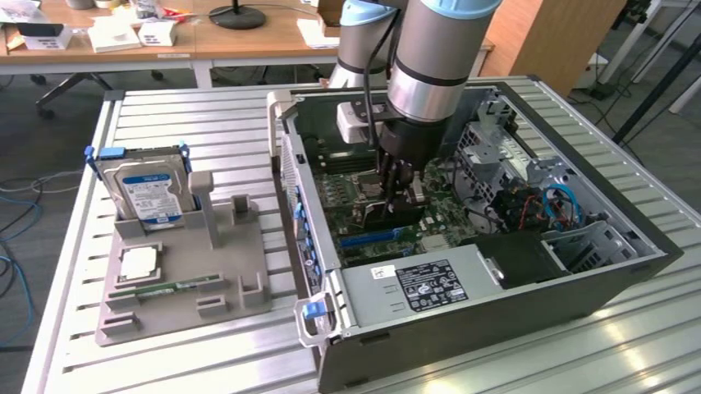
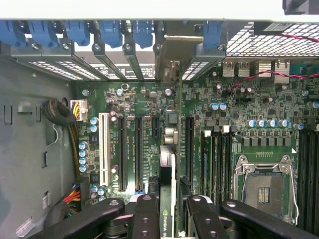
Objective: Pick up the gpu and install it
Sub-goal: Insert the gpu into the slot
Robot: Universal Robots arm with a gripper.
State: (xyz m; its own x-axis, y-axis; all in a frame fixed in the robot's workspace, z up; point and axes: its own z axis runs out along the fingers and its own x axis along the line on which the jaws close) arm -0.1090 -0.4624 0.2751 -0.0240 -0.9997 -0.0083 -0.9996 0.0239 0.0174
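The gpu (image 2: 172,179) is a thin dark card seen edge-on in the wrist view, with its pale metal bracket (image 2: 174,55) against the case's rear slot openings. My gripper (image 2: 169,211) is shut on it, one black finger (image 2: 145,214) on each side. The card stands upright over the green motherboard (image 2: 144,99), in line with the long black expansion slots (image 2: 189,144). In the exterior view the gripper (image 1: 396,197) reaches down into the open computer case (image 1: 613,271) with the gpu (image 1: 383,217) below it. Whether the card's edge sits in a slot is hidden.
A grey parts holder (image 1: 180,283) lies at the exterior view's left, carrying a silver hard drive (image 1: 148,193), a processor chip (image 1: 139,263) and a green memory stick (image 1: 164,289). Blue slot latches (image 2: 109,32), a cable bundle (image 2: 62,112) and the CPU socket (image 2: 261,186) surround the card.
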